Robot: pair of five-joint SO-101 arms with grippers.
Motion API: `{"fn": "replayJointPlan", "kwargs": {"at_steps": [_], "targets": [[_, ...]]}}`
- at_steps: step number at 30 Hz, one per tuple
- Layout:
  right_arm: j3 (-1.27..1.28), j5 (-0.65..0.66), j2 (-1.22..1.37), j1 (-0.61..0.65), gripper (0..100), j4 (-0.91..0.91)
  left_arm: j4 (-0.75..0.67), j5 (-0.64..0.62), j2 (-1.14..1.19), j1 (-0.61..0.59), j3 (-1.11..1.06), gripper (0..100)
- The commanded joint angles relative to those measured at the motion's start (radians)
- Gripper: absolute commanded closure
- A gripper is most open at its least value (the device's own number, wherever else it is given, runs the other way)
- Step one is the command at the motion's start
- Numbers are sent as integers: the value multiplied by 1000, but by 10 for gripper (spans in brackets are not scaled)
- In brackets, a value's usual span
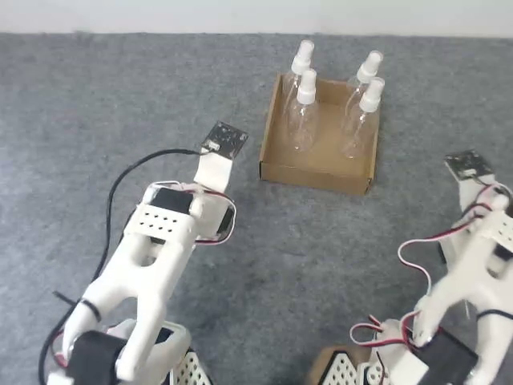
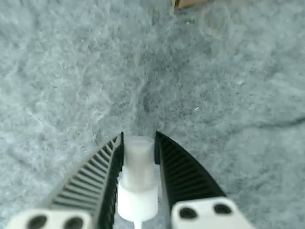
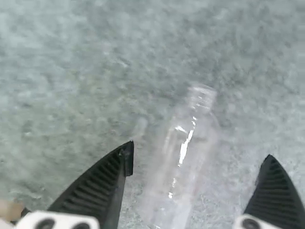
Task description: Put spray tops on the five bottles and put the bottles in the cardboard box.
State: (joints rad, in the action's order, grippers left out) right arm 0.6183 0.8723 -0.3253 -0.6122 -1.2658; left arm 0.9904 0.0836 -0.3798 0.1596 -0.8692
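A cardboard box (image 1: pixel 317 172) stands at the back middle of the grey carpet, and several clear bottles (image 1: pixel 303 112) with white spray tops stand upright in it. My left gripper (image 2: pixel 138 138) is shut on a white spray top (image 2: pixel 138 181), held just above the carpet a short way in front of the box corner (image 2: pixel 188 3). My right gripper (image 3: pixel 198 151) is open, its fingers (image 3: pixel 112 181) wide apart on either side of a clear bottle (image 3: pixel 183 162) with no top on its neck. The bottle rests on the carpet, untouched by either finger.
The left arm (image 1: pixel 160 241) reaches from the front left toward the box, trailing a black cable (image 1: pixel 120 188). The right arm (image 1: pixel 481 241) sits at the right edge with red and white wires (image 1: pixel 417 257). Bare carpet lies between the arms.
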Motion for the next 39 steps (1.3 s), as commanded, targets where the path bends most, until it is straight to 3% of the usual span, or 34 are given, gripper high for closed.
{"fn": "replayJointPlan", "kwargs": {"at_steps": [1, 10, 23, 29, 32, 36, 39], "targets": [[-66, -11, 18, 15, 662, -21, -20, -3, -48, 3, 4, 988], [-176, -8, 275, -53, 691, 35, -18, -2, -44, 3, 4, 987], [-207, 35, 401, -87, 699, 70, -18, -2, -41, 3, 4, 987], [-207, 34, 406, -87, 919, 102, -18, -2, -40, 3, 4, 987], [-245, 31, 386, -84, 978, 87, -18, -2, -41, 3, 4, 987], [-370, -124, 288, -28, 993, -31, -20, -12, -49, 3, 7, 989], [-402, -259, 160, 119, 993, -104, -20, -54, -54, -2, 24, 989]]}}
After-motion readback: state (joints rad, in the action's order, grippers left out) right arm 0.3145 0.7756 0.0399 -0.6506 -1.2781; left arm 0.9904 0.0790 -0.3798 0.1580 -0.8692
